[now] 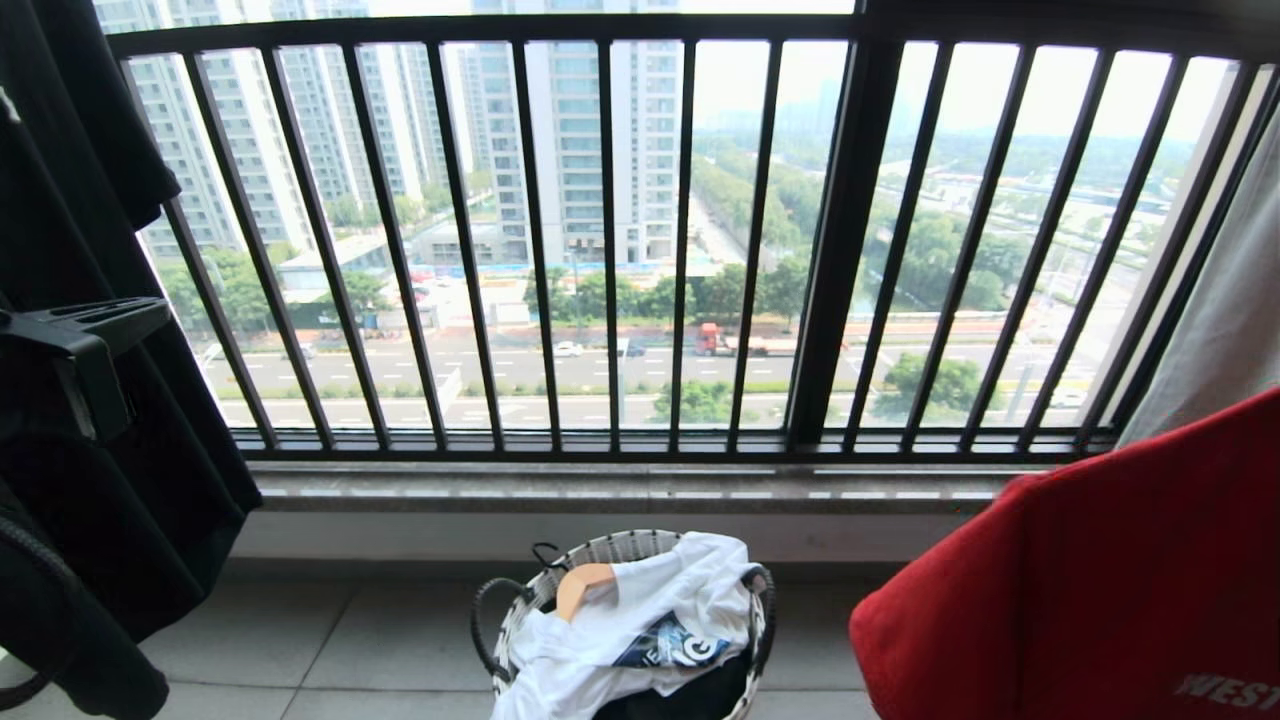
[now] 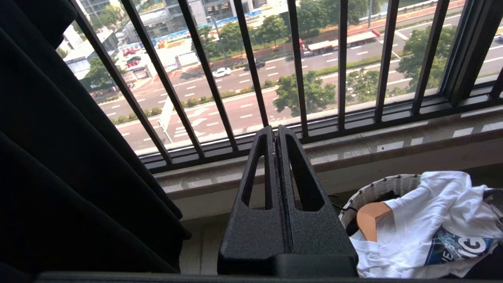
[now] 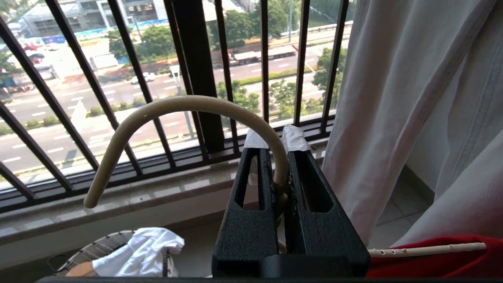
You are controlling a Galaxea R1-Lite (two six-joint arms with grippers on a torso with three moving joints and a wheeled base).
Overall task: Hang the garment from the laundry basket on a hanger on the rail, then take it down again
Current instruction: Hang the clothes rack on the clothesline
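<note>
Right tool [image 3: 275, 147] clamped on the hanger [image 3: 177, 108] bearing the garment [image 1: 1100, 580]; left tool [image 2: 275, 135] pressed together, empty

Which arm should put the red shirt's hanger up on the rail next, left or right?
Right, probably. The right gripper is already shut on the hanger by its hook, with the red T-shirt on it. The left gripper is shut and empty.

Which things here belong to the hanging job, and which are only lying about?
Belong to the job:
- red T-shirt
- off-white hanger, its hook clamped in the right gripper

Lying about:
- laundry basket
- white T-shirt
- wooden hanger
- black garment
- pale garment
</note>
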